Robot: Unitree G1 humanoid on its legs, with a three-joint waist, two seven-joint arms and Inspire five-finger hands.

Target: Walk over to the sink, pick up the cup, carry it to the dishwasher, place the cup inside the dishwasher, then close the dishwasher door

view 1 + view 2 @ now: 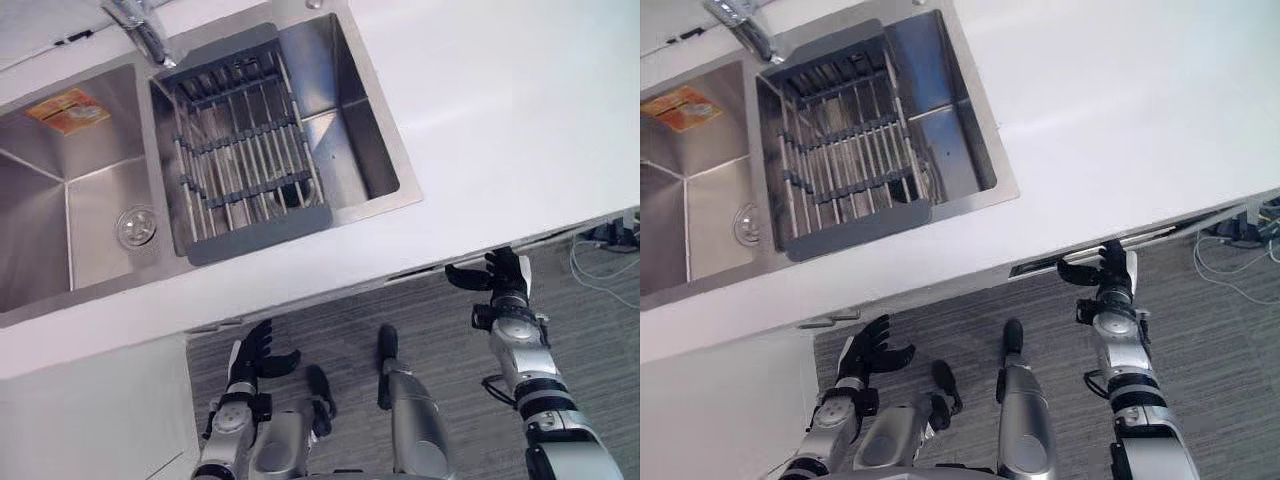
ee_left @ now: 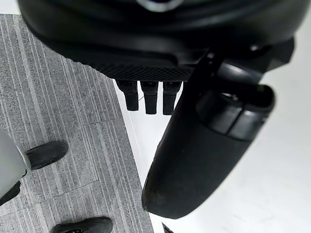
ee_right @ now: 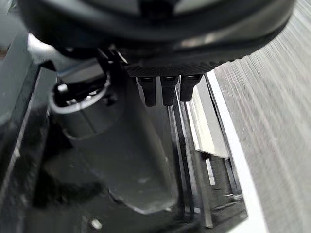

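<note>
My right hand (image 1: 505,280) is open, fingers spread, at the front edge of the white counter (image 1: 500,120). There, a narrow dark slit (image 1: 1040,266) runs under the counter's lip. In the right wrist view the thumb (image 3: 126,160) and straight fingers (image 3: 167,90) reach over a dark opening with metal rails (image 3: 194,126). My left hand (image 1: 250,360) hangs open above the grey carpet, low beside a white cabinet front (image 1: 90,420); its thumb (image 2: 204,160) and fingers (image 2: 150,99) hold nothing.
A steel double sink (image 1: 100,190) lies at the upper left with a faucet (image 1: 140,25). A grey dish rack (image 1: 245,140) spans the right basin and an orange packet (image 1: 68,110) lies in the left one. Loose cables (image 1: 610,240) trail on the carpet at far right.
</note>
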